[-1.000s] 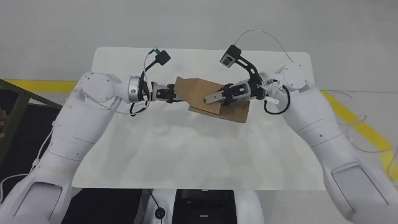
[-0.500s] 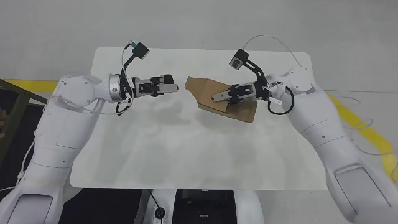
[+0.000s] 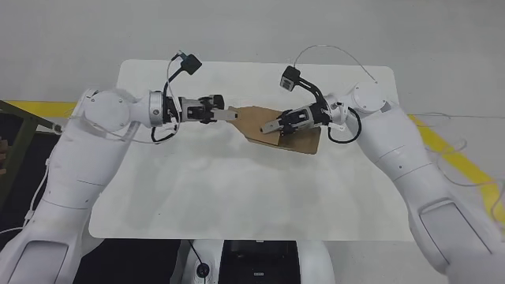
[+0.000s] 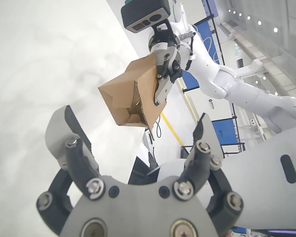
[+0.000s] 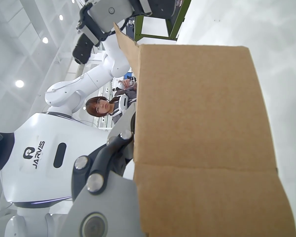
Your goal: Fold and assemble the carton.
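The brown carton (image 3: 288, 130) is held tilted well above the white table (image 3: 173, 197), its open end with loose flaps facing my left arm. My right gripper (image 3: 272, 125) is shut on one side wall of the carton (image 4: 128, 92); in the left wrist view one right finger (image 4: 160, 92) lies flat on the outside of that wall. The carton's outer panel (image 5: 199, 124) rises beside my right finger (image 5: 120, 129). My left gripper (image 3: 226, 114) is open with nothing between its fingers (image 4: 64, 122), a short way off the carton's open end.
A dark green frame (image 3: 12, 138) stands off the table's left side, and yellow floor tape (image 3: 442, 146) runs past the right side. The near half of the table has free room.
My left gripper drew back to the left from the carton's end, then came back close to the open end. The right gripper shifted the carton slightly left.
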`<action>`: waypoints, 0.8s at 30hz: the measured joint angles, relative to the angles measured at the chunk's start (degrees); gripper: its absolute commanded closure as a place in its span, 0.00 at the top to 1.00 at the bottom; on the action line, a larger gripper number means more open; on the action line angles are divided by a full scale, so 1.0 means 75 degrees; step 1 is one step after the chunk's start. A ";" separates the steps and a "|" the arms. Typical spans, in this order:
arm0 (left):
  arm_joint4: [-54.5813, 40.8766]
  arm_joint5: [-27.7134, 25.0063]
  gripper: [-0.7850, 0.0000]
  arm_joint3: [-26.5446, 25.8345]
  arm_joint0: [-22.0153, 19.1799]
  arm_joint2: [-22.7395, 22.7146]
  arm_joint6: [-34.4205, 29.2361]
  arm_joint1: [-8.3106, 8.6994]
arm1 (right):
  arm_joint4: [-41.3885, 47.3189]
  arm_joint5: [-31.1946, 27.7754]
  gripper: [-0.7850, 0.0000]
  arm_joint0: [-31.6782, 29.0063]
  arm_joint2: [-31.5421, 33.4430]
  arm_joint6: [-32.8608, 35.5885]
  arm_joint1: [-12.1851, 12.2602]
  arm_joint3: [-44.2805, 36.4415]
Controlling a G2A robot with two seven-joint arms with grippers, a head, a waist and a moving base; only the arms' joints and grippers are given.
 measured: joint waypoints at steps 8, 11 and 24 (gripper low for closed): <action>0.0123 0.0087 1.00 0.0321 -0.0111 0.0201 0.0110 -0.0024 | 0.0296 0.0019 0.00 -0.0122 0.0169 0.0037 0.0030 -0.0404; 0.0001 0.0058 1.00 0.0386 -0.0106 0.0231 0.0118 -0.0030 | 0.0457 0.0052 0.00 -0.0226 0.0259 0.0070 0.0064 -0.0671; -0.1030 -0.0226 1.00 0.0790 -0.0096 0.0313 -0.0240 -0.0059 | 0.0700 0.0102 0.00 -0.0518 0.0496 0.0120 0.0187 -0.1248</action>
